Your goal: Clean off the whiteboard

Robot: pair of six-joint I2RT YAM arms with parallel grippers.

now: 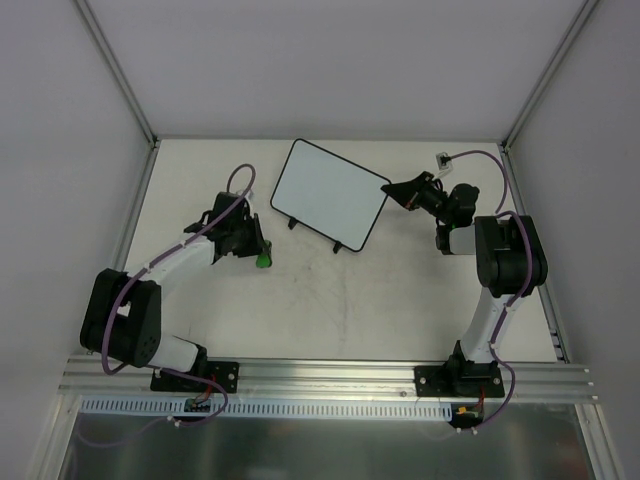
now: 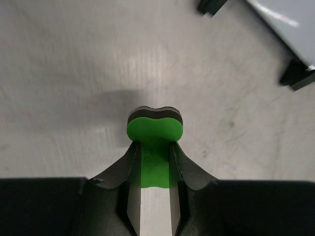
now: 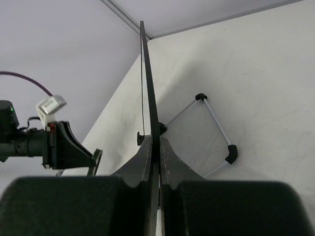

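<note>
Upper centre in the overhead view, the whiteboard (image 1: 330,193) has its right edge pinched by the right gripper (image 1: 397,190), seemingly to steady it, while the left gripper (image 1: 258,250), centre left, clamps a green eraser (image 1: 264,260) for wiping.

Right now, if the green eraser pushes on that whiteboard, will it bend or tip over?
Probably stiff: edge-on in the right wrist view, the whiteboard runs thin but straight. It looks light, so on its small feet it might slide or tip. The right gripper pinching one edge likely steadies it against the eraser.
</note>
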